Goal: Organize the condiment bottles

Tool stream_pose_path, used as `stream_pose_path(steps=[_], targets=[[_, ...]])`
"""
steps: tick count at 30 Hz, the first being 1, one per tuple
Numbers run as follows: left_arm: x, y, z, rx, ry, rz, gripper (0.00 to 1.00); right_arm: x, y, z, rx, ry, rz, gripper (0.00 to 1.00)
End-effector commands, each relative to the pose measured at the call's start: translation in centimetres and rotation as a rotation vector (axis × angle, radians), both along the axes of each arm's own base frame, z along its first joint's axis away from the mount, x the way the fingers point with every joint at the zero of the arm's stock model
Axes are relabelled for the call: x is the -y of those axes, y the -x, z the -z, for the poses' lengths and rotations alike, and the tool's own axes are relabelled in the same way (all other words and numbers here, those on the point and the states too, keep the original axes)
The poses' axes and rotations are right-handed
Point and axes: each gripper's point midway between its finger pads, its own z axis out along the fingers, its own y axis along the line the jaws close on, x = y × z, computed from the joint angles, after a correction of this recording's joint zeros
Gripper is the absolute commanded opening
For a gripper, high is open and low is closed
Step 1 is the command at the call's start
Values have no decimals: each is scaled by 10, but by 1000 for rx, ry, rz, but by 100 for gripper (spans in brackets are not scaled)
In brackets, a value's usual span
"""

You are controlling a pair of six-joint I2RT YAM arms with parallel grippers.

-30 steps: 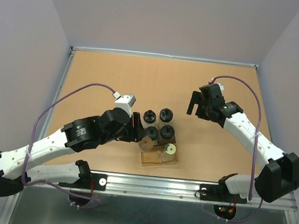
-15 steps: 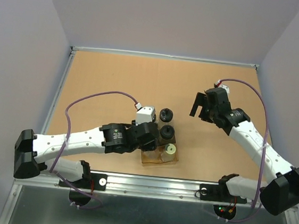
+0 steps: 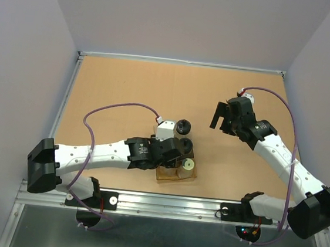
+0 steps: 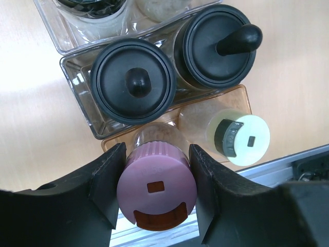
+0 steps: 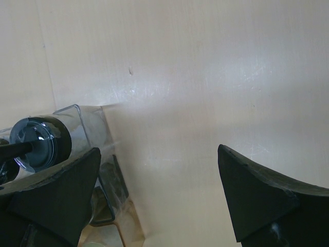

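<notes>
Left claw clamps the pink-capped clear round bottle at lower centre; right claw gapes wide, empty, over the tan tabletop.

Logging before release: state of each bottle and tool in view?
Pink-capped clear round bottle: upright, capped, clamped at the cap.
Yellow-green-capped clear round bottle: upright, capped, in brown-tinted clear plastic tray.
Two black knob-capped clear bottles: capped, side by side.
Left tool: shut on the pink-capped bottle.
Right tool: open, empty.
</notes>
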Motion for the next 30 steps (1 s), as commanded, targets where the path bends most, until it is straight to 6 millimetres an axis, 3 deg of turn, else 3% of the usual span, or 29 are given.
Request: stream_pose_path(steps=[1, 7, 12, 13, 14, 17, 23, 26, 30], targets=[[-5, -4, 19, 8, -50, -46, 0, 5, 1, 2, 10, 9, 7, 100], [-7, -5, 34, 2, -93, -74, 0, 4, 2, 4, 4, 10, 0, 100], [-3, -8, 30, 24, -66, -81, 0, 4, 2, 4, 7, 16, -11, 100], [-2, -8, 29, 26, -61, -77, 5, 4, 2, 4, 7, 16, -11, 100], [0, -9, 29, 28, -49, -73, 19, 4, 2, 5, 3, 16, -14, 100], [0, -7, 34, 21, -44, -66, 39, 3, 3, 6, -1, 16, -18, 100], [-1, -5, 37, 11, -45, -75, 71, 2, 4, 7, -5, 14, -28, 100], [-3, -6, 36, 16, -53, -82, 85, 2, 4, 7, -7, 18, -33, 100], [2, -7, 22, 33, -38, -81, 92, 1, 4, 5, -2, 16, -42, 100]])
